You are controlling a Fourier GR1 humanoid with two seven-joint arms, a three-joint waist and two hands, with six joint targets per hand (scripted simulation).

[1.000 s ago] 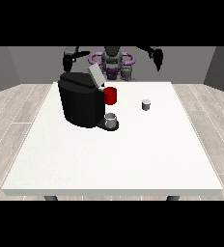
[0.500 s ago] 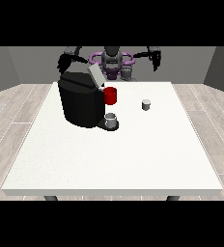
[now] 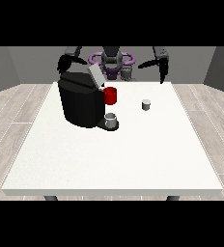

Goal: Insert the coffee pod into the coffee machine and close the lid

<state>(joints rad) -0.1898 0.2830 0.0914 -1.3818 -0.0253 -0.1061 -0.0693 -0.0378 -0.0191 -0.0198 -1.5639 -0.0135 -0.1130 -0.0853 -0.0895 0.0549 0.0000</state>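
Place: looks like a plain test room to me | Why: my big white table [image 3: 133,159] stands alone | Floor: pale wood planks [image 3: 17,111] | Walls: bare grey [image 3: 17,67]

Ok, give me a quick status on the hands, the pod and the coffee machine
Both hands raised at the table's far edge, holding nothing. Coffee pod on the table, untouched. Coffee machine lid up. Nothing between pod and machine.
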